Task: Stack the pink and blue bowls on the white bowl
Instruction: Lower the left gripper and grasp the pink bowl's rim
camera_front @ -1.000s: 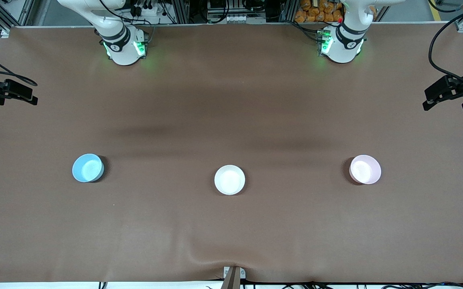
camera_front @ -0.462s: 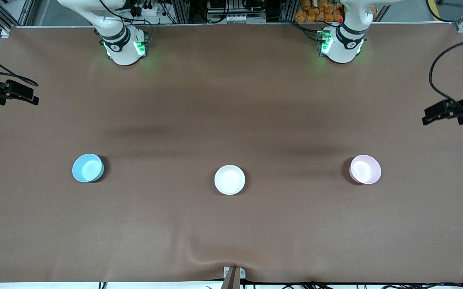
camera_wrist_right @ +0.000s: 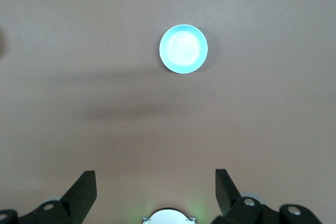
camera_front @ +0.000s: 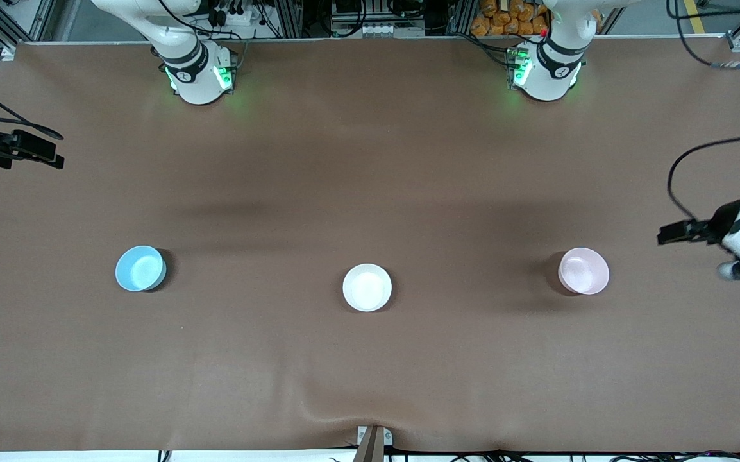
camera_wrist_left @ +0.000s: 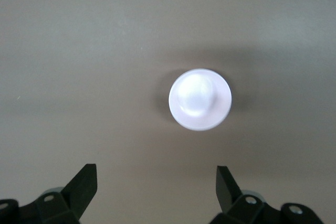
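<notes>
Over the last second the left gripper [camera_front: 665, 232], fingers apart and empty, has swung down the frame's right edge toward the pink bowl [camera_front: 583, 271], starting the first pick; the right gripper [camera_front: 56, 160] waits open at upper left, while blue bowl [camera_front: 141, 268] and white bowl [camera_front: 367, 287] sit untouched on the bench [camera_front: 370, 167].

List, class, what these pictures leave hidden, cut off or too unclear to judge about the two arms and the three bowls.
- Front view: the left gripper and the right gripper sit at the picture's edges, which cut off their arms.
- Both wrist views: only the finger ends show; the lower edge cuts off the rest.
- Left wrist view: the pink bowl looks washed out, nearly white.
- Neither wrist view shows the white bowl; the blue bowl shows in the right one.
</notes>
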Tool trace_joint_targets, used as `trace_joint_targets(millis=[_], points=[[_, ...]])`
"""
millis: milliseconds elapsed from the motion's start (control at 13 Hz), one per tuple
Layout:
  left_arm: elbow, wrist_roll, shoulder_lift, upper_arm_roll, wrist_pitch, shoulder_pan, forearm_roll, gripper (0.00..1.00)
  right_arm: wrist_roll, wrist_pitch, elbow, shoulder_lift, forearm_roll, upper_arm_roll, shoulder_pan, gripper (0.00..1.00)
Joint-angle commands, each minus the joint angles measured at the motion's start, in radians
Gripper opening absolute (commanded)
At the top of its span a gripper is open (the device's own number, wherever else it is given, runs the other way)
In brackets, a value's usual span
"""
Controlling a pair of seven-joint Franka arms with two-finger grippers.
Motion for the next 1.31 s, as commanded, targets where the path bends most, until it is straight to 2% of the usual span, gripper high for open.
trace_joint_targets(millis=[0, 308, 385, 769, 923, 1077, 1231], points=[[-0.172, 0.005, -0.021, -0.002, 0.186, 0.004, -0.004, 1.0, 0.01, -0.007, 0.003, 0.001, -0.001, 0.003, -0.002, 1.0], [-0.318, 0.005, 0.01, -0.003, 0.41, 0.006, 0.05, 1.0, 0.01, -0.006, -0.002, 0.001, -0.001, 0.003, 0.0, 1.0], [-0.338, 0.005, 0.028, -0.003, 0.46, 0.006, 0.05, 0.96, 0.01, -0.006, -0.003, 0.001, -0.001, 0.003, -0.002, 1.0], [-0.335, 0.012, 0.148, -0.003, 0.63, 0.004, 0.055, 0.86, 0.01, -0.007, -0.003, 0.001, -0.001, 0.003, -0.002, 1.0], [-0.332, 0.015, 0.18, -0.005, 0.672, -0.005, 0.055, 0.78, 0.01, -0.007, -0.003, 0.001, -0.001, 0.003, -0.003, 1.0], [-0.331, 0.018, 0.186, -0.005, 0.673, -0.02, 0.055, 0.65, 0.01, -0.007, -0.003, 0.001, -0.001, 0.003, -0.003, 1.0], [-0.327, 0.018, 0.205, -0.006, 0.681, -0.017, 0.056, 0.58, 0.01, -0.007, -0.003, 0.001, -0.001, 0.003, -0.005, 1.0]])
